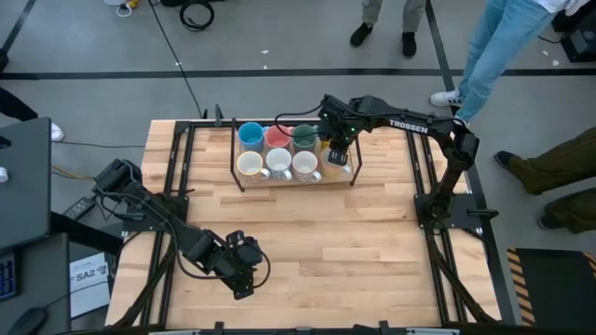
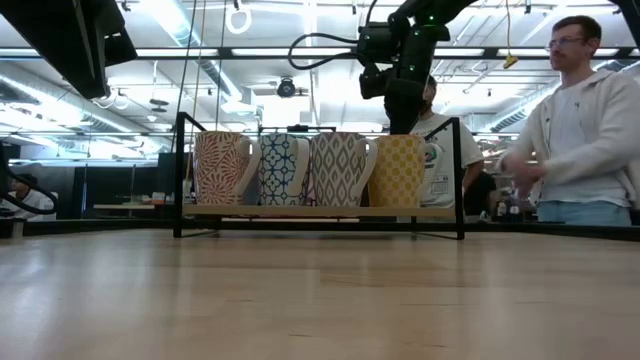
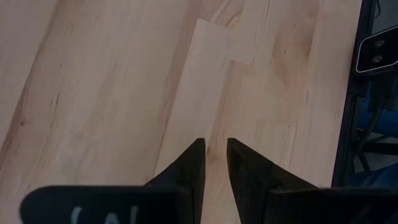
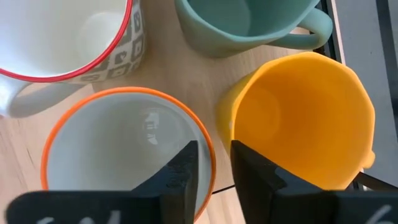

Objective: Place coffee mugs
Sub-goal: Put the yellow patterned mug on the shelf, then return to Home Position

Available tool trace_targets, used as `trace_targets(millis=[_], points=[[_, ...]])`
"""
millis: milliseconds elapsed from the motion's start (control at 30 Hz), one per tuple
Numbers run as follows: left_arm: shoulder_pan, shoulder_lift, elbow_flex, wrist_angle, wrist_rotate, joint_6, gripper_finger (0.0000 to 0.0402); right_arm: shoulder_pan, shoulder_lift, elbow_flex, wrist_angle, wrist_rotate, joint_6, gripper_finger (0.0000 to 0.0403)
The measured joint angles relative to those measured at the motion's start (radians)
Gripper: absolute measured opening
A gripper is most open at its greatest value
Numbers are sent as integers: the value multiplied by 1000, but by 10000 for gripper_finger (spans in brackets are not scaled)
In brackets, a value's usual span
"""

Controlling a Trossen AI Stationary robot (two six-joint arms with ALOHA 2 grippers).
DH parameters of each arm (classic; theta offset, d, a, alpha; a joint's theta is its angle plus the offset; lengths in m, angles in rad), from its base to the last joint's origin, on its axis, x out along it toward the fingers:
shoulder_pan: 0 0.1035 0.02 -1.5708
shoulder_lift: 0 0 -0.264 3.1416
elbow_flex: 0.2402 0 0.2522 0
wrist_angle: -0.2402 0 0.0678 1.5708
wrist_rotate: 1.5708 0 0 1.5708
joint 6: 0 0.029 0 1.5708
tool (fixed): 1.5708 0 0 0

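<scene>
At the near table (image 1: 326, 251) edge, the left end effector (image 1: 244, 284) rests with fingers slightly parted, holding nothing. Farther back, a rack (image 1: 235, 154) holds eight coffee mugs (image 1: 279, 163) in two rows of four. The right end effector (image 1: 337, 154) hovers over the far-right mugs, fingers narrowly apart, gripping nothing.

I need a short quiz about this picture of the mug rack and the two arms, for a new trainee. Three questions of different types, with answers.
1. True or false: the left gripper is over the rack.
2. In the right wrist view, the right gripper hangs above the rims of two mugs. Which? A) the orange-rimmed mug and the yellow mug; B) a blue one and a pink one; C) two black ones.
3. Fill in: in the low view, ____ patterned mugs show side by side on the rack.

Key
1. False: it is over bare table, near the front edge.
2. A.
3. Four.
</scene>
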Motion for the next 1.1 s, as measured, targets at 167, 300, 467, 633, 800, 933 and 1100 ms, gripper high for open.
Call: trace_targets(millis=[167, 300, 467, 633, 800, 933, 1100], points=[[0, 0, 0, 0, 0, 0, 73, 0, 0, 0, 0, 0, 0, 138], [0, 0, 0, 0, 0, 0, 73, 0, 0, 0, 0, -1, 0, 150], [0, 0, 0, 0, 0, 0, 73, 0, -3, 7, -4, -2, 0, 149], [21, 0, 0, 26, 0, 38, 73, 19, -48, 36, -4, -8, 1, 149], [90, 0, 0, 137, 0, 185, 73, 60, -129, 51, -2, -26, 41, 150], [183, 0, -1, 290, 0, 350, 73, 99, -215, 51, -9, -29, 84, 149], [295, 0, 63, 349, -7, 588, 73, 160, -345, 51, 2, -31, 106, 150]])
